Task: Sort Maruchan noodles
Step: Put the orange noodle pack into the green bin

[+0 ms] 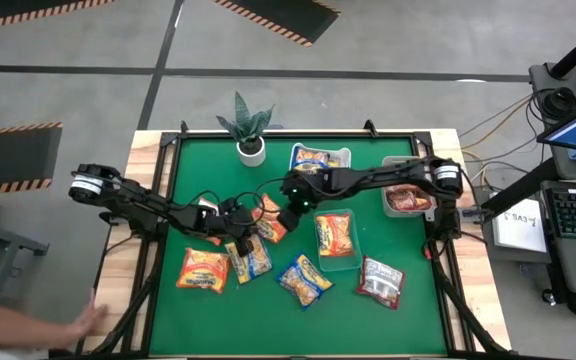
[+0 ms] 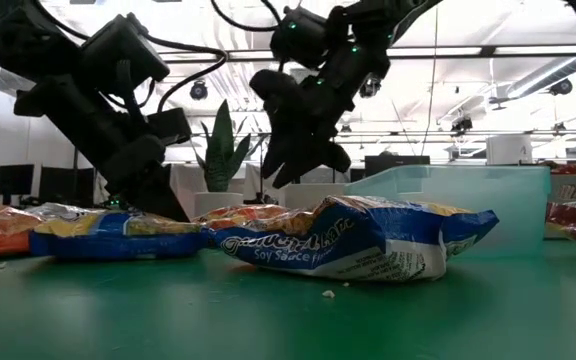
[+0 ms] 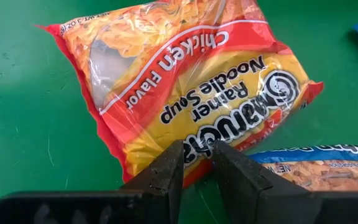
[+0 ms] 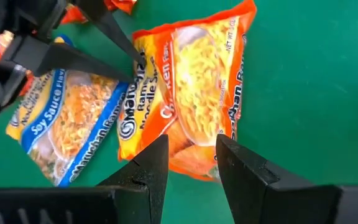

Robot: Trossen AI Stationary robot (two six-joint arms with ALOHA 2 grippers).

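Maruchan noodles: packets lie scattered on the green table (image 1: 183,180); the orange chicken packet (image 3: 185,93) lies flat at the tips of both grippers.
Left gripper (image 3: 197,158): low over the table, its jaws a narrow gap apart and nipping the near edge of the orange chicken packet.
Right gripper (image 4: 188,152): hangs above the same packet, nothing between its jaws, which stand spread with the packet's edge showing in the gap.
Soy sauce packet (image 4: 67,118): blue and yellow, flat on the table just beside the orange one, off to one side of the right jaws.
Clear tray (image 1: 336,240): to the right of the right gripper, holding one orange packet.
Front of table: three more packets lie well apart from both jaws.
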